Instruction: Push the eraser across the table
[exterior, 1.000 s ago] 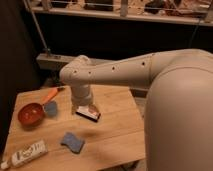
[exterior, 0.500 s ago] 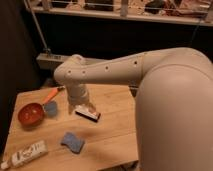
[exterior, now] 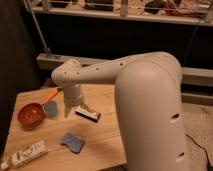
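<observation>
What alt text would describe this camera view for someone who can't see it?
A large white robot arm reaches down over a wooden table, its gripper well above the table and a small eraser. A blue sponge, white tube and red bowl lie nearby.

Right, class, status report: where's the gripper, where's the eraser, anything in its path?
Gripper well above table, just left of eraser. Eraser flat on table. Sponge nearer camera, bowl aside, both apart from it.

Gripper (exterior: 76,110) well above eraser (exterior: 88,115); sponge (exterior: 73,142), bowl (exterior: 29,115) near.
</observation>
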Controlling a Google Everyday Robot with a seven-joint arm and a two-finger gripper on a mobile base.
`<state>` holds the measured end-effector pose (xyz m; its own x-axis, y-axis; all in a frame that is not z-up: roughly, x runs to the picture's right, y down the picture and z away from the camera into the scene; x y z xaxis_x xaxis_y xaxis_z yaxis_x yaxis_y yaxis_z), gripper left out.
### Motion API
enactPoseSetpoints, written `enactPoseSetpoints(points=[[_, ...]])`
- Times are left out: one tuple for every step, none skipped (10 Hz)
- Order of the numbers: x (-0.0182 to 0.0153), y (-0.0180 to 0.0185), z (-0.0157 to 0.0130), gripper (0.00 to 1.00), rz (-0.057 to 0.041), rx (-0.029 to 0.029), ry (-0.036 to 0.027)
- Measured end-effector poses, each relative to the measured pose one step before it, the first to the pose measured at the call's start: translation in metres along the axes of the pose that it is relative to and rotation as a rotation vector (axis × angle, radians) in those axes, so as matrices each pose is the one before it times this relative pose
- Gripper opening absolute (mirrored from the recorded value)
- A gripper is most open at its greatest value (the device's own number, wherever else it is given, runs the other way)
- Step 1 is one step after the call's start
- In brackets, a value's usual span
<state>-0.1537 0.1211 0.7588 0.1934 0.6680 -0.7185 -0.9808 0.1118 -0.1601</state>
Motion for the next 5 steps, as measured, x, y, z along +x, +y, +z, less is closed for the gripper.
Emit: enactPoseSetpoints(points=[[-0.00430,-0.00129,0.00804,0.74,0.03724,-0.01805,0.01480],[-0.01083,-0.00527,0.01189,0.74,0.08736,-0.02064,0.00438],[-0.00716,-0.00508,0.00555,0.74,0.05901,0.00084,-0.00910],[-0.00659,-0.00570,0.00297,0.74,0.05429,0.01029,-0.01967],[-0.00487,-0.00600,0.00694,0.74,0.07279,0.02397,-0.02472]])
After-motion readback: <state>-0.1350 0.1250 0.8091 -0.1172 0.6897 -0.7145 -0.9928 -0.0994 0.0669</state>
